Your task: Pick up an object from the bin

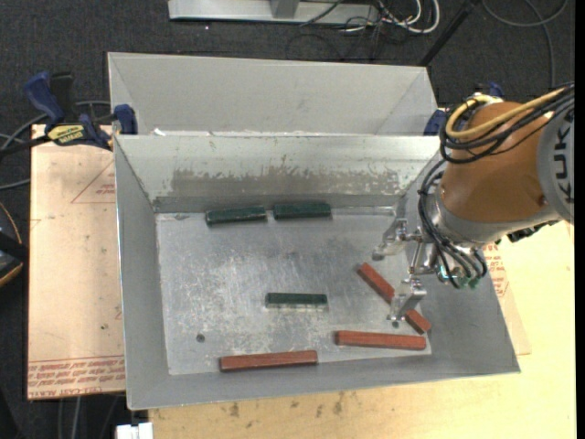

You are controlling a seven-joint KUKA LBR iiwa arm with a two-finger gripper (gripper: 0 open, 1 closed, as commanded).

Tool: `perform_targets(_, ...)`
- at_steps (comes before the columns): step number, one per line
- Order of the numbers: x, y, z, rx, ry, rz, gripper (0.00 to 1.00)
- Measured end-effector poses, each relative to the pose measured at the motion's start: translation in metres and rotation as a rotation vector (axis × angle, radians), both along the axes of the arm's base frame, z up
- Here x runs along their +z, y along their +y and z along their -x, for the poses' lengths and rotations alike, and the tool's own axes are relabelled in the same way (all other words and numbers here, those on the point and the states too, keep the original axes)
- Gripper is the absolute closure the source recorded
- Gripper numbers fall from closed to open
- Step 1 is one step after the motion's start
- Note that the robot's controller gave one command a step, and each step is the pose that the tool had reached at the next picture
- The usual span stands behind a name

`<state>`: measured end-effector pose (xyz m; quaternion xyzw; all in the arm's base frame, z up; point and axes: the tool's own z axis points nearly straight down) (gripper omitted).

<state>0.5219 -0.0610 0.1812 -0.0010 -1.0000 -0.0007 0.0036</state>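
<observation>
Hand: your hand (405, 305) sits low in the right part of the bin, right of the frame's middle, and it points down at the floor.
Hand state: you cannot tell from this angle whether it is wide, narrow or holding anything.
Under the hand: a red-brown bar (375, 281) lies on a slant from upper left to lower right. The hand crosses its middle, so you see one end on each side. Whether metal touches the bar, you cannot tell.
Just below: a second red-brown bar (379, 339) lies nearly level, near the slanted bar's lower end and close to the front wall.
Further left along the front: a third red-brown bar (268, 361) lies almost level at lower centre, well apart from the hand.
Middle of the floor: a short dark green bar (295, 300) lies level, left of the hand, on its own.
Back of the floor: two dark green bars, one to the left (236, 216) and one to the right (302, 210), lie end to end along the foot of the rear wall.
Bin: the grey metal bin (274, 167) has sloping walls and a scuffed floor.
Your arm: the orange cover (498, 176) and looped cables (475, 122) come in from the right edge of the frame, above the hand.
</observation>
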Motion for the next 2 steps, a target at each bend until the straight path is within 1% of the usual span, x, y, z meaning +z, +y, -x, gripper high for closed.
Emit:
perform_targets(1, 0.004, 0.000, -0.002, 0.002, -0.008, 0.001, 0.00)
perform_targets(2, -0.065, 0.009, 0.023, -0.042, -0.013, 0.001, 0.00)
